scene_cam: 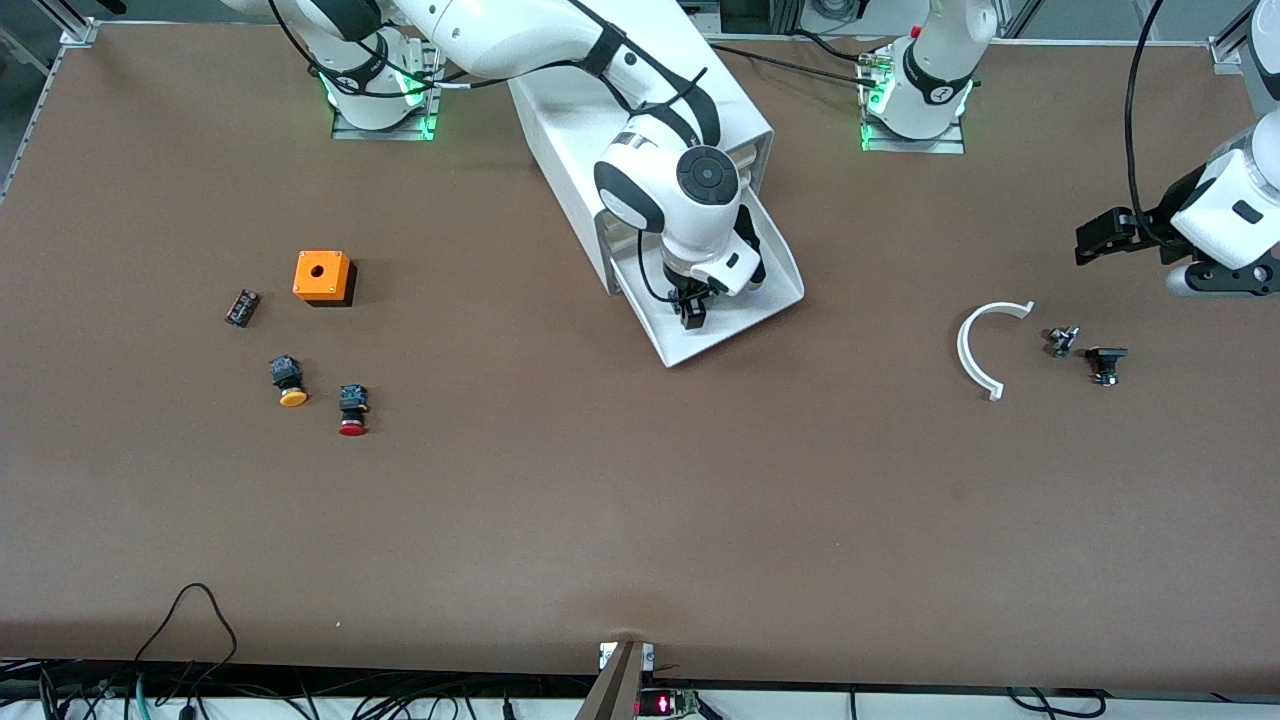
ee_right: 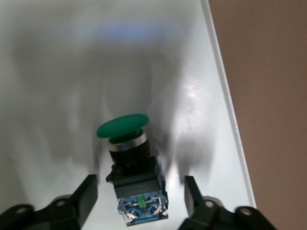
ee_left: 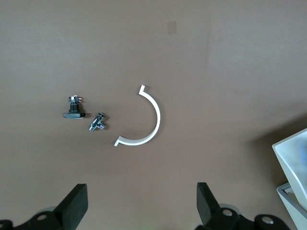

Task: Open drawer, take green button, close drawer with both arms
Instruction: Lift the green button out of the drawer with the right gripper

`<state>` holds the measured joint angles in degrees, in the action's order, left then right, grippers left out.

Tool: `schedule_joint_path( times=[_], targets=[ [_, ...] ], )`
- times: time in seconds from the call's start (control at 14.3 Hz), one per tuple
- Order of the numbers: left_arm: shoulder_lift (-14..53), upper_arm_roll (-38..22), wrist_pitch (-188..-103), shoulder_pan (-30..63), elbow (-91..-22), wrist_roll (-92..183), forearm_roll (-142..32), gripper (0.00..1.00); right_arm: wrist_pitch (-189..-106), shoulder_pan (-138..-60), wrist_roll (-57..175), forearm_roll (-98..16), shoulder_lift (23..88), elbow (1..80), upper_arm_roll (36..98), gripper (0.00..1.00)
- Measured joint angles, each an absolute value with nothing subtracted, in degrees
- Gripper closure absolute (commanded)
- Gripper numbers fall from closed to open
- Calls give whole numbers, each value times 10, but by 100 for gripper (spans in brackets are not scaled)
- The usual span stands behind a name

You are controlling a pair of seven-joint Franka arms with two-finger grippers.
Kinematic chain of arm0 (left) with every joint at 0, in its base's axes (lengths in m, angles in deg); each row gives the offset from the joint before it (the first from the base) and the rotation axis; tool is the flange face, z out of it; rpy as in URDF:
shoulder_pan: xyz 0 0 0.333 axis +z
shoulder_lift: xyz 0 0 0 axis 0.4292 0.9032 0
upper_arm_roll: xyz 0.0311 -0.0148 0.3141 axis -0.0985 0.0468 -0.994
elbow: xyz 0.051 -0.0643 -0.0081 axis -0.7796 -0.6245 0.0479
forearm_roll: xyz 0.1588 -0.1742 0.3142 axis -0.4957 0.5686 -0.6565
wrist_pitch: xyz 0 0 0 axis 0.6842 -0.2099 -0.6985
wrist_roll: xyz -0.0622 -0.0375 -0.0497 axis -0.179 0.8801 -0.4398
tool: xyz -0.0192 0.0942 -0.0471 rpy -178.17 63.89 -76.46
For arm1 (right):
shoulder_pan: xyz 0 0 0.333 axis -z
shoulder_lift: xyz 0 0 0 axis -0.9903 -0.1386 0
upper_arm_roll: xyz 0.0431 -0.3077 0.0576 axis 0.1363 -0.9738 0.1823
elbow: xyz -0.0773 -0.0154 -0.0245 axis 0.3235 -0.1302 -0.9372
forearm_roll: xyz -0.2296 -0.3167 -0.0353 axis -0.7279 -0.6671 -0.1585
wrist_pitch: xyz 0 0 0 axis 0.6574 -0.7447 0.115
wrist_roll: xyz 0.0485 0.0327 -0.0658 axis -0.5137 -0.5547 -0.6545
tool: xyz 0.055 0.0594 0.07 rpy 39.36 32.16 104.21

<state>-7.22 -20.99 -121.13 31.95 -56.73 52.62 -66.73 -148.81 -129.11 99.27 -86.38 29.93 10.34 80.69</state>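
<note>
A: Where is the right pincer (scene_cam: 692, 306) seen?

B: It is seen lowered into the drawer (scene_cam: 770, 300), which stands pulled out of the white cabinet (scene_cam: 560, 130) toward the front camera. In the right wrist view the green-capped button (ee_right: 128, 163) is shown lying on the drawer's white floor (ee_right: 57, 72), its black-blue body between the two fingers (ee_right: 85, 194).

A: Is the button gripped?

B: That is not shown. A gap is visible on each side of the body, so the fingers are set partly apart around it and no contact can be made out.

A: And the left pincer (ee_left: 141, 208)?

B: It is held in the air at the left arm's end of the table (scene_cam: 640, 520), where that arm waits. Its fingers (ee_left: 76, 203) are spread wide, and nothing is between them. Under it a white curved strip (scene_cam: 985, 345), a small metal fitting (scene_cam: 1061, 341) and a black part (scene_cam: 1105, 362) are seen lying close together.

A: What is found toward the right arm's end?

B: An orange box (scene_cam: 322, 275) with a round hole on top is set there, with a small dark block (scene_cam: 241, 307) just beside it. Nearer to the front camera a yellow-orange-capped button (scene_cam: 289, 381) and a red-capped button (scene_cam: 352, 410) are laid near each other.
</note>
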Motion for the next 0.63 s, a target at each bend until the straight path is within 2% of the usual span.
schedule_joint_path(
  times=[0.35, 0.42, 0.63],
  targets=[
    [-72, -210, -1211, 320, -567, 526, -667, 0, -1512, -1291, 993, -867, 295, 104, 807, 77],
    [-72, -210, -1211, 320, -567, 526, -667, 0, -1513, -1291, 993, -873, 295, 104, 807, 80],
    [-72, -210, -1210, 321, -567, 525, -667, 0, -1516, -1291, 993, -880, 301, 98, 806, 81]
  ],
)
